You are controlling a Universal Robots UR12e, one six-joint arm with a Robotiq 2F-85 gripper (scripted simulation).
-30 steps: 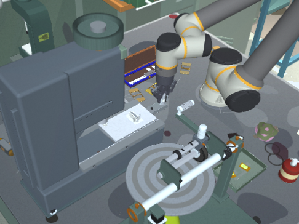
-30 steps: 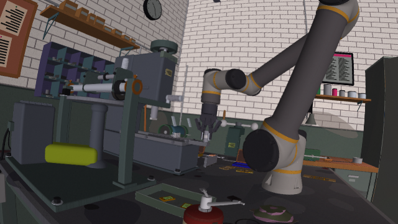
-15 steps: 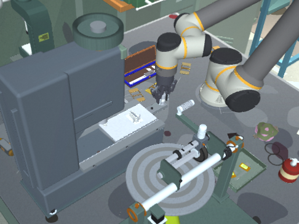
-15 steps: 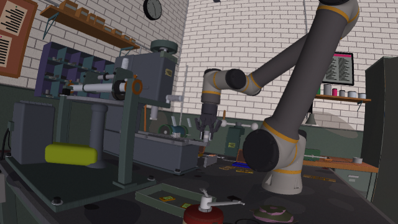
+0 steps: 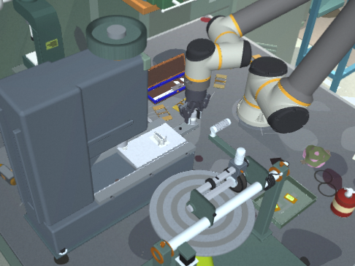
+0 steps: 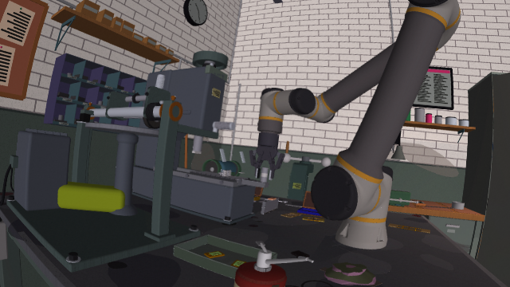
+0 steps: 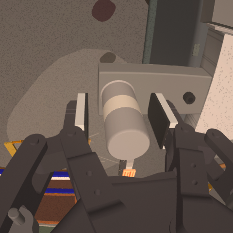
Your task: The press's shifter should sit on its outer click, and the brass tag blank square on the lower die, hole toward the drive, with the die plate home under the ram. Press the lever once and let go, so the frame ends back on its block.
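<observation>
The die plate (image 5: pixel 151 144) is a pale speckled slab lying on the grey press bed, drawn partly out from under the housing, with a small clamp fixture (image 5: pixel 160 138) on top. At its outer end a grey bracket (image 7: pixel 155 88) carries an upright cylindrical knob (image 7: pixel 125 119) with a lighter band, and my gripper (image 7: pixel 122 119) hangs over that knob with its fingers open on either side, holding nothing. I cannot see a brass tag blank on the plate. The lever (image 5: pixel 220 126) with its ribbed white grip stands just right of the bed.
The grey press housing (image 5: pixel 69 120) with its green handwheel (image 5: pixel 116 35) fills the left. A round banded table (image 5: pixel 202 212) and green frame with a white bar (image 5: pixel 219 210) stand in front. An open case (image 5: pixel 167 76) and brass pieces (image 5: pixel 162 111) lie behind. A green tray (image 5: pixel 288 199) sits right.
</observation>
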